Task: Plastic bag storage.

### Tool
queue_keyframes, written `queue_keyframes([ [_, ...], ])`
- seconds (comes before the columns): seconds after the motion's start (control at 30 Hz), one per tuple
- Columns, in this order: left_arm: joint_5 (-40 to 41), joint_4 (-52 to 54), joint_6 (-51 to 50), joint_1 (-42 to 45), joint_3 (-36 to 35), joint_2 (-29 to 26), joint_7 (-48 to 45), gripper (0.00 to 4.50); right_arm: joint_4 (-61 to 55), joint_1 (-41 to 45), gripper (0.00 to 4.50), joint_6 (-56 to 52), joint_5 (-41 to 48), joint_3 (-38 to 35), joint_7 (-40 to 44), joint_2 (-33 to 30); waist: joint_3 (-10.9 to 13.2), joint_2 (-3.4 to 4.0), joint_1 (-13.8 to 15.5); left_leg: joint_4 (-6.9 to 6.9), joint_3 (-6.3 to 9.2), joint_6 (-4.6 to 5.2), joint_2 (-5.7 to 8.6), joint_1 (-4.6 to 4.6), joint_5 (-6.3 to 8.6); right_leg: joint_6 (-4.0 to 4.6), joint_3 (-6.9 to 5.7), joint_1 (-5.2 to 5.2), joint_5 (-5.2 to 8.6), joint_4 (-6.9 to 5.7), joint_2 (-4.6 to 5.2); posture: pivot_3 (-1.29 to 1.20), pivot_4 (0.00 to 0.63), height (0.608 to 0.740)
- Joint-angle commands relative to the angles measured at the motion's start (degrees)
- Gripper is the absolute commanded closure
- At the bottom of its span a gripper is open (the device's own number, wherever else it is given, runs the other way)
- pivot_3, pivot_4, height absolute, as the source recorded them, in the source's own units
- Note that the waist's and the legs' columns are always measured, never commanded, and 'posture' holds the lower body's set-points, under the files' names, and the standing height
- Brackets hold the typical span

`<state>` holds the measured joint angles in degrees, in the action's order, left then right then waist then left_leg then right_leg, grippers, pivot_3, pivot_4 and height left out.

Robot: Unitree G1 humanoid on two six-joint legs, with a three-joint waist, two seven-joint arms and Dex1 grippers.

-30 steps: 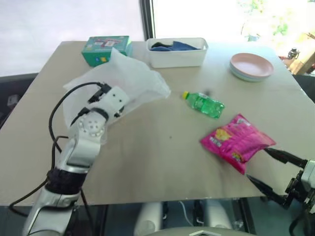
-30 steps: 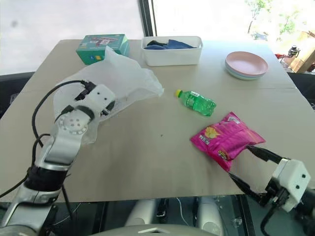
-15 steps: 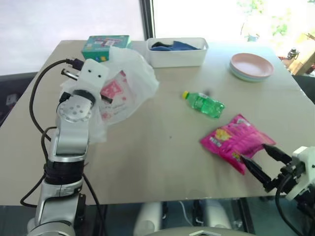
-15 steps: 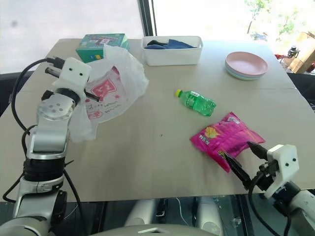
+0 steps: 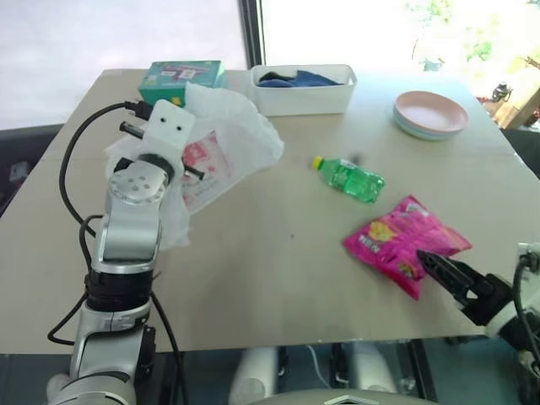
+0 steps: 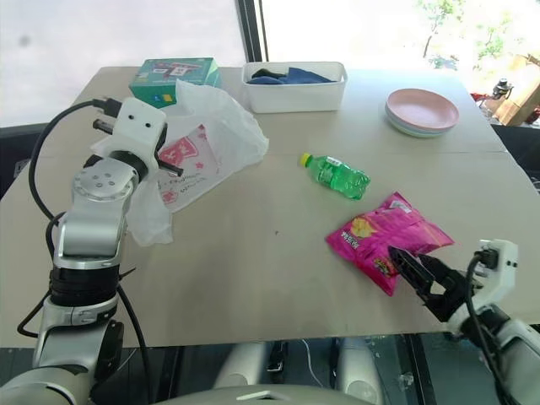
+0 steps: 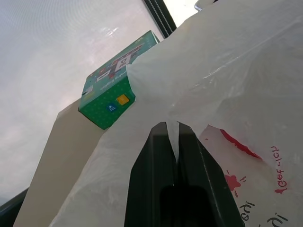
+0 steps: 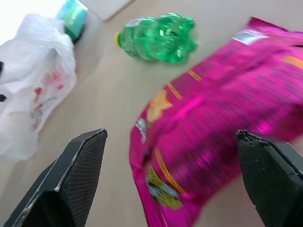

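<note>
The plastic bag [image 5: 240,139], thin, white and crinkly with red print, lies bunched at the table's left. One part of it is lifted off the table. My left gripper [image 7: 174,131] is shut on a fold of the plastic bag, its black fingers pinching the film; in the head views its white wrist [image 5: 164,126] stands raised over the bag. My right gripper [image 8: 170,135] is open at the table's near right edge, level with the near end of the pink snack packet [image 5: 405,240], nothing held. In the right wrist view its fingers [image 8: 71,179] straddle the packet.
A green bottle [image 5: 350,177] lies on its side mid-table. At the back stand a green box [image 5: 181,80], a white bin [image 5: 304,93] with dark blue cloth in it, and stacked pink plates [image 5: 432,114]. Bare tabletop [image 5: 270,270] lies between the bag and the packet.
My left gripper shut on the bag and rose, pulling part of it up so the red print shows. My right gripper rolled over and edged toward the pink packet.
</note>
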<state>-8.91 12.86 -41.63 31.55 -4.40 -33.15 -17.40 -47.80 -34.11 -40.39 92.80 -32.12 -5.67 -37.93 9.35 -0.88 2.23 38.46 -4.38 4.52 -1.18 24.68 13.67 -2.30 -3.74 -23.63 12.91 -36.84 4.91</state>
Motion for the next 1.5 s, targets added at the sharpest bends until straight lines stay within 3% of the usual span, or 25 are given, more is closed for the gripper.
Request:
queue_keyframes([
  [0.03, 0.38, 1.05, -0.39, 1.5, -0.31, -0.15, -0.23, 4.47, -2.45, -3.02, 0.0, 2.58, 5.59, -2.79, -2.51, -1.54, -0.02, -0.03, -0.05, 0.0, 0.0, 0.02, -0.01, -0.01, 0.01, 0.0, 0.0, 0.0, 0.0, 0.0, 0.0, 0.0, 0.15, 0.74],
  [0.17, 0.6, 1.44, -0.62, 1.76, -0.28, -0.5, -0.67, 4.47, 0.53, -0.91, 0.0, 3.66, 6.54, 0.92, -6.26, -2.28, -0.06, -0.1, -0.13, 0.02, -0.02, 0.04, -0.02, -0.03, 0.02, -0.01, 0.02, 0.0, 0.0, -0.01, -0.01, 0.0, 0.15, 0.74],
  [0.37, 0.8, 3.07, -2.55, 1.78, -0.43, -1.24, -1.25, 4.47, 8.7, 11.49, 0.0, 5.55, 6.77, 11.27, -15.57, 0.87, -0.14, -0.22, -0.31, 0.07, -0.04, 0.03, -0.05, -0.08, 0.01, 0.01, 0.03, 0.01, 0.0, -0.06, -0.05, 0.0, 0.15, 0.74],
  [0.63, 1.99, 6.23, -6.31, 1.12, -1.08, -1.05, -1.68, 4.47, 19.1, 23.15, 0.0, 1.33, -1.57, 18.68, -19.13, 1.39, -0.13, -0.2, -0.2, 0.07, -0.08, -0.2, -0.01, -0.01, -0.13, 0.0, 0.08, -0.02, -0.01, -0.06, -0.05, 0.0, 0.15, 0.74],
  [0.73, 3.44, 7.49, -7.84, 1.08, -1.54, -0.06, -2.1, 4.5, 22.34, 26.07, 0.87, 0.39, -6.76, 20.87, -18.36, 2.22, -0.16, -0.26, -0.46, 0.09, -0.09, -0.2, -0.03, -0.03, -0.13, 0.0, 0.05, -0.01, -0.01, -0.06, -0.1, 0.0, 0.15, 0.74],
  [0.83, 5.97, 8.62, -9.77, 1.65, -2.44, 0.97, -2.94, 4.5, 22.03, 27.68, 2.24, -0.27, -10.09, 21.81, -15.17, 3.23, -0.17, -0.26, -0.64, 0.1, -0.13, -0.19, -0.03, -0.06, -0.13, -0.01, 0.07, 0.0, -0.02, -0.08, -0.09, 0.0, 0.15, 0.74],
  [0.87, 6.76, 8.74, -10.41, 1.92, -2.78, 1.17, -3.15, 4.5, 21.53, 27.95, 2.88, -0.53, -10.64, 21.83, -14.24, 3.43, -0.17, -0.26, -0.78, 0.1, -0.11, -0.19, -0.03, -0.05, -0.13, -0.01, 0.1, 0.0, -0.02, -0.09, -0.09, 0.0, 0.15, 0.74],
  [1.0, 11.25, 8.29, -11.95, 2.68, -4.56, 0.64, -6.43, 4.5, 16.24, 28.44, 4.46, -1.59, -7.66, 21.25, -8.71, 3.0, -0.17, -0.26, -1.31, 0.1, -0.1, -0.19, -0.04, -0.05, -0.13, -0.01, 0.12, -0.01, -0.02, -0.12, -0.1, 0.0, 0.15, 0.74],
  [1.27, 20.8, 4.85, -14.94, 5.28, -8.3, -1.86, -13.03, 4.5, 11.94, 41.18, 4.46, -7.22, -1.86, 29.16, -1.23, 2.01, -0.16, -0.25, -1.59, 0.11, -0.18, -0.14, -0.07, -0.12, -0.1, -0.02, 0.05, -0.07, -0.03, -0.21, -0.2, 0.0, 0.15, 0.74],
  [1.5, 26.39, 6.71, -16.28, 4.57, -8.78, -4.38, -16.31, 4.5, 24.37, 60.12, 4.46, -11.42, -11.55, 40.49, 9.78, 9.59, -0.14, -0.27, -1.58, 0.2, -0.19, -0.19, -0.06, -0.03, -0.13, -0.01, 0.04, -0.1, -0.03, -0.22, -0.19, 0.0, 0.15, 0.74],
])
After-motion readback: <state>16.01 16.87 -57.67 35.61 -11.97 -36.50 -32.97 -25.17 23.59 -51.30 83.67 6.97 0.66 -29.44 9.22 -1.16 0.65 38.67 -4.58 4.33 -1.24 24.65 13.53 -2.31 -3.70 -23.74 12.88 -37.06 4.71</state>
